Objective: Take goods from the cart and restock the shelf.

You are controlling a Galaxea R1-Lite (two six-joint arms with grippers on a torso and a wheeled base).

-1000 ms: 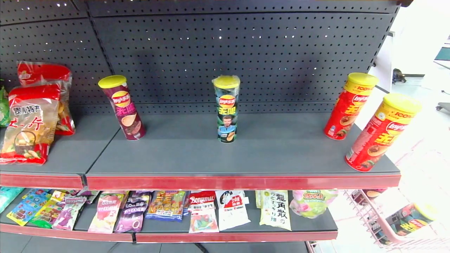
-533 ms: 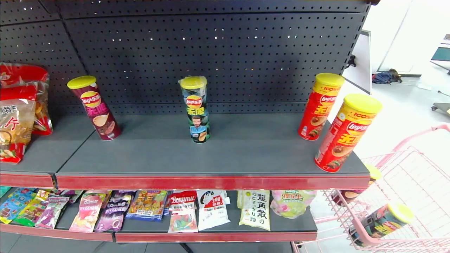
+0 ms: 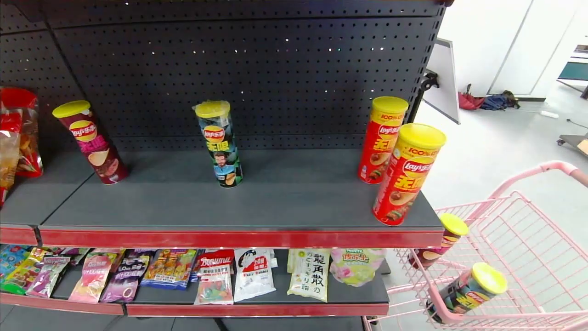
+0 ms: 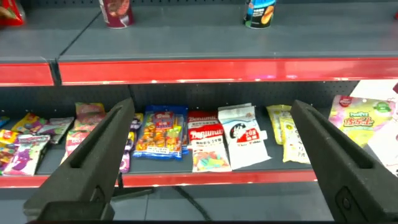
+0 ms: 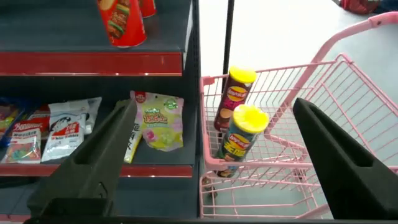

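Observation:
On the upper shelf [image 3: 239, 238] stand a purple chip can [image 3: 92, 142], a dark green can [image 3: 219, 145] and two red cans [image 3: 383, 138] [image 3: 408, 174] near its right end. The pink cart [image 3: 528, 239] stands right of the shelf. It holds a purple can [image 3: 438, 241] and a dark can [image 3: 468, 292], both with yellow lids. My left gripper [image 4: 211, 165] is open in front of the lower shelf's snack bags [image 4: 211, 140]. My right gripper [image 5: 214, 162] is open, facing the cart [image 5: 348, 99] with the purple can [image 5: 233, 96] and dark can [image 5: 242, 137].
Red snack bags [image 3: 18, 133] lean at the shelf's far left. Several flat snack packets [image 3: 216, 276] lie on the lower shelf. The upper shelf has wide bare stretches between the cans. Open floor lies behind the cart, with a white board [image 3: 443, 78] by the shelf end.
The whole head view has shifted: the camera has moved right, so the shelf slides left and more of the cart shows. The cans stand as before.

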